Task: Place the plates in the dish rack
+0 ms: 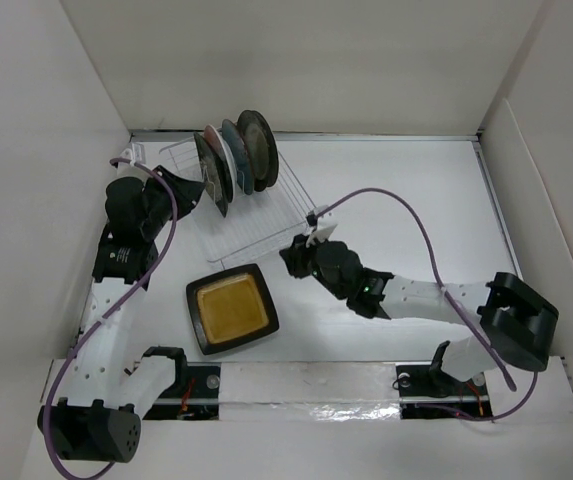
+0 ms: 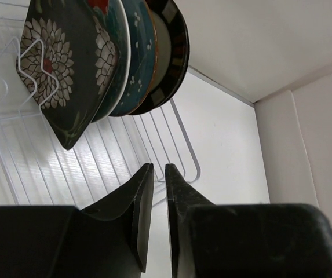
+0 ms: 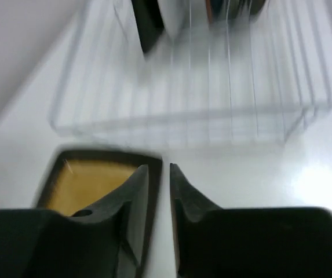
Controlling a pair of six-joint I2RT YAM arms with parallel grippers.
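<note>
On worktop before dish rack [image 1: 256,225], amber-centred square plate [image 1: 231,308] lies flat; other plates [image 1: 234,158] stand in rack. Right tool [image 3: 159,169] just beside its far corner, narrow, empty; left tool [image 2: 159,169] by rack, likewise. Next: pinch rim, upend, slot.

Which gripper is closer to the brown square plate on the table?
Right. The right gripper is just off the far-right corner of the brown square plate; the left gripper sits farther back beside the dish rack.

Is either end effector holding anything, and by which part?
Nothing is held: the left end effector and the right end effector are both slightly open and empty.
</note>
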